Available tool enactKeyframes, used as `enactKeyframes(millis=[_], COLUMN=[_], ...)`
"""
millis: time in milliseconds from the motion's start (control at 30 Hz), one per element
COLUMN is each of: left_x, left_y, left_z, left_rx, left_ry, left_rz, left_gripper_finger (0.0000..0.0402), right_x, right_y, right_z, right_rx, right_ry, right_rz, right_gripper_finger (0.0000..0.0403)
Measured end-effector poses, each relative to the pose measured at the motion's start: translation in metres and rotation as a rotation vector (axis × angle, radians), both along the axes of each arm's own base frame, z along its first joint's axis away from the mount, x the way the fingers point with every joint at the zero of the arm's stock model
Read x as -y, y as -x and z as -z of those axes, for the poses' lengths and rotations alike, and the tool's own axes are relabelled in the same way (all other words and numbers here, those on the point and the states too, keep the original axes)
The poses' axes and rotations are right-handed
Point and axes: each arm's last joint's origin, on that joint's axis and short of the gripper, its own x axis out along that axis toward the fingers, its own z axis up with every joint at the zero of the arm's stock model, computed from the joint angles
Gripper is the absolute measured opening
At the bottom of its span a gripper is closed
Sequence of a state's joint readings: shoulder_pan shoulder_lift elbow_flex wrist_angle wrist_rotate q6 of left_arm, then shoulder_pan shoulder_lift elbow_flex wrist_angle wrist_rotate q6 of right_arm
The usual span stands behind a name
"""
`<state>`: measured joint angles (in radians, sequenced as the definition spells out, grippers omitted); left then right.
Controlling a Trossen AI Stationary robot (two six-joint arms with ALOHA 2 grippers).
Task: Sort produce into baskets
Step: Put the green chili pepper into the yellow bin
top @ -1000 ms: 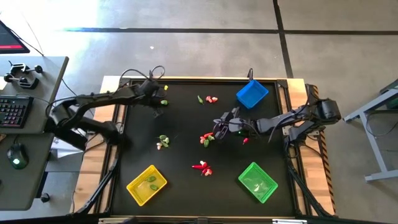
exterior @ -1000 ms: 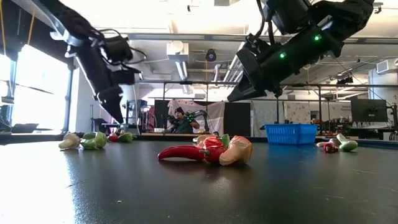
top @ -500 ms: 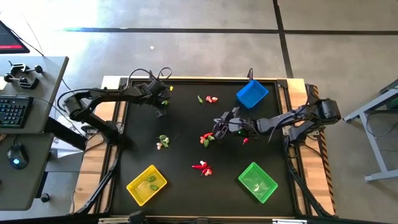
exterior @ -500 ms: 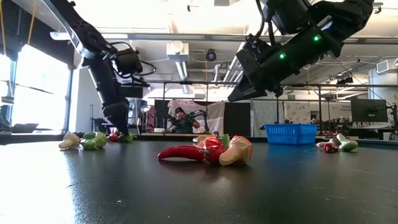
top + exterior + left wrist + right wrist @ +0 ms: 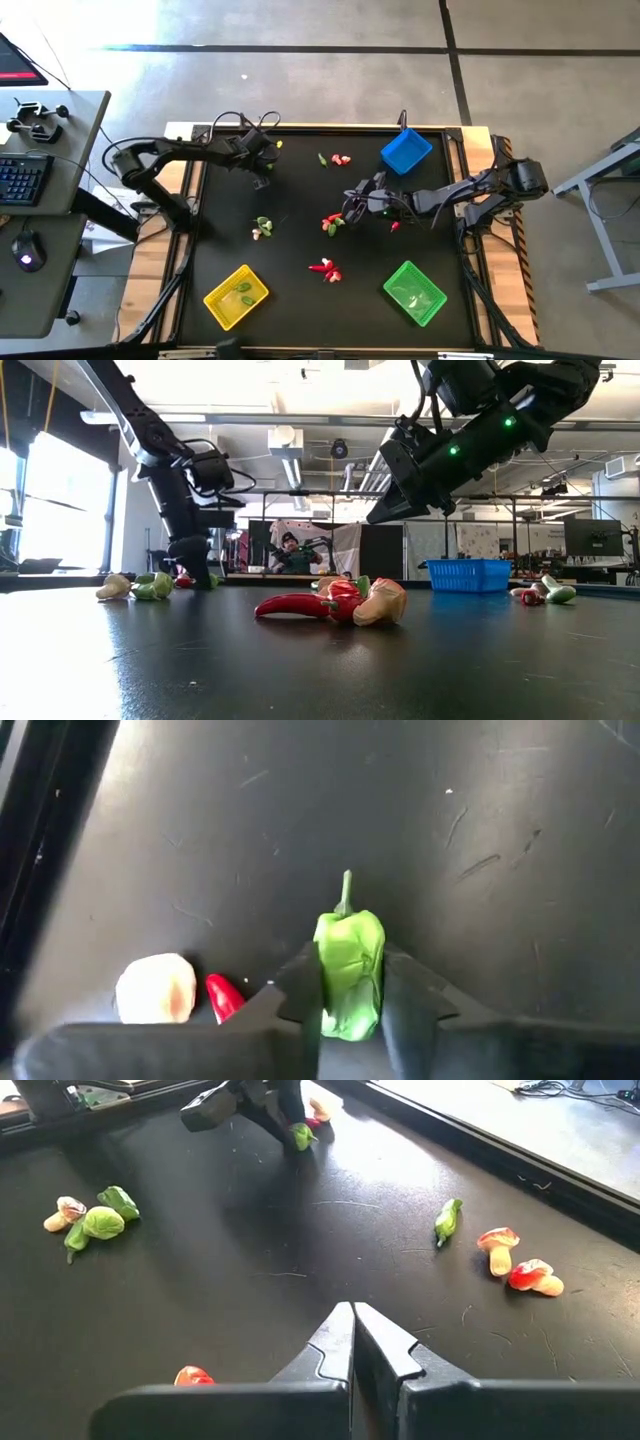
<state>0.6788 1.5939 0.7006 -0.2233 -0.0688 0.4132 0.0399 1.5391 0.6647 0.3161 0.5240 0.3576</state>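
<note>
My left gripper [image 5: 262, 170] is down at the table's far left, shut on a small green pepper [image 5: 349, 970]; it also shows in the low view [image 5: 196, 573] and the right wrist view [image 5: 285, 1120]. A whitish bulb [image 5: 156, 988] and a red piece [image 5: 224, 997] lie right beside it. My right gripper [image 5: 352, 205] hangs shut and empty above the table's middle right [image 5: 353, 1342]. The yellow basket [image 5: 236, 296], the green basket [image 5: 414, 291] and the blue basket [image 5: 405, 150] stand on the table. My left gripper pinches the green pepper's two sides [image 5: 325, 982] between its two fingers. The fingers come from above, pointing down at a slant. The pepper's stem [image 5: 346, 885] points away from the gripper. The pepper is at table level; whether it rests on the table I cannot tell.
Loose produce lies in clusters: green and whitish pieces [image 5: 262, 228], red and green ones under my right arm [image 5: 333, 222], red ones at the near middle [image 5: 324, 268], a pod and bulbs at the far middle [image 5: 337, 159], and a red piece [image 5: 395, 226].
My left gripper has moved toward the table's right edge and come down to the table at the green pepper near the far left. My right arm has kept still.
</note>
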Motion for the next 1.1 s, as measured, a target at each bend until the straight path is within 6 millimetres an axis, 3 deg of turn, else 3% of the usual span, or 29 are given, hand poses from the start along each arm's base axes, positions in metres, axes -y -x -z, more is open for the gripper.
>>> enactKeyframes(millis=[133,367,600,800,933,1100], left_x=[0.007,0.046,0.125,0.201,0.243,0.286], left_y=[0.000,-0.001,0.005,0.024,0.036,0.046], left_z=[-0.008,-0.050,-0.090,-0.111,-0.114,-0.104], left_rx=[0.014,0.115,0.185,0.228,0.230,0.179], left_ry=[0.003,0.115,0.258,0.371,0.407,0.393], left_rz=[0.001,0.043,0.305,0.528,0.606,0.682], left_gripper_finger=[0.0023,0.0027,0.0026,0.0026,0.0026,0.0026], right_x=[0.000,0.000,0.000,0.000,0.000,0.000], right_y=[0.000,0.000,0.000,0.000,0.000,0.000], right_z=[0.000,0.000,0.000,0.000,0.001,0.001], right_rx=[0.000,-0.001,-0.001,-0.005,-0.009,-0.013], right_ry=[0.000,0.000,0.000,0.000,0.000,-0.001], right_rz=[0.000,0.000,0.001,0.001,0.001,0.002], right_gripper_finger=[0.0000,0.0000,0.0000,0.0000,0.0000,0.0000])
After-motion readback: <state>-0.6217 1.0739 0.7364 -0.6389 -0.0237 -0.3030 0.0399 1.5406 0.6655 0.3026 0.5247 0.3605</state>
